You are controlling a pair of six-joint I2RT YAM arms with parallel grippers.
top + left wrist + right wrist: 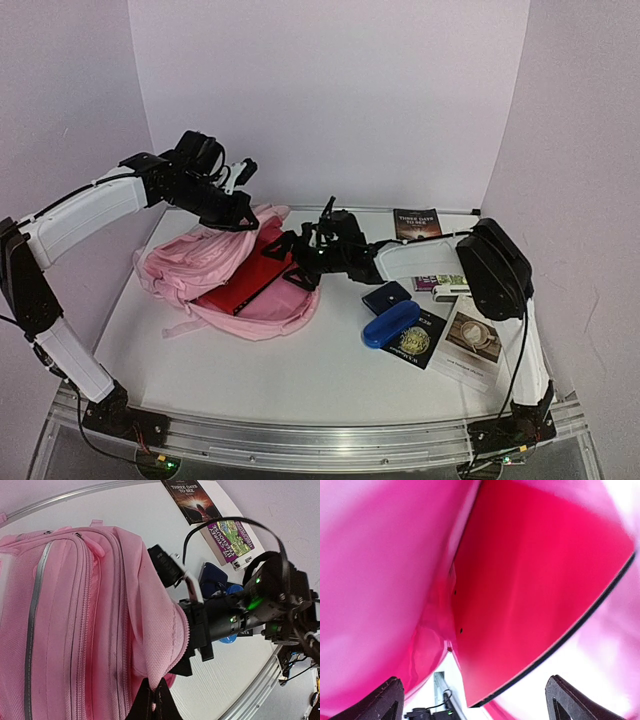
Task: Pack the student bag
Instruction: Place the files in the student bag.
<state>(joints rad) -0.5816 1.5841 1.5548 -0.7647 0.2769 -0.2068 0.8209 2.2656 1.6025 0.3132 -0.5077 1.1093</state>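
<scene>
We hold the student bag [215, 275], lying on the tabletop [300, 370], open with left jaws clamped on its flap, right jaws spread wide at its mouth, one red book [245, 280] inside (blue case [390, 323] and other books [417, 222] beside the bag wait unpacked).

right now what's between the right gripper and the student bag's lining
A flat red notebook, ahead of the open right gripper inside the student bag; right wrist view shows it.

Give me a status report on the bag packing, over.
Left tool shut on the student bag rim, holding it up. Right tool open at the bag's mouth, empty. Red book lies in the opening, right in front of the right tool.
</scene>
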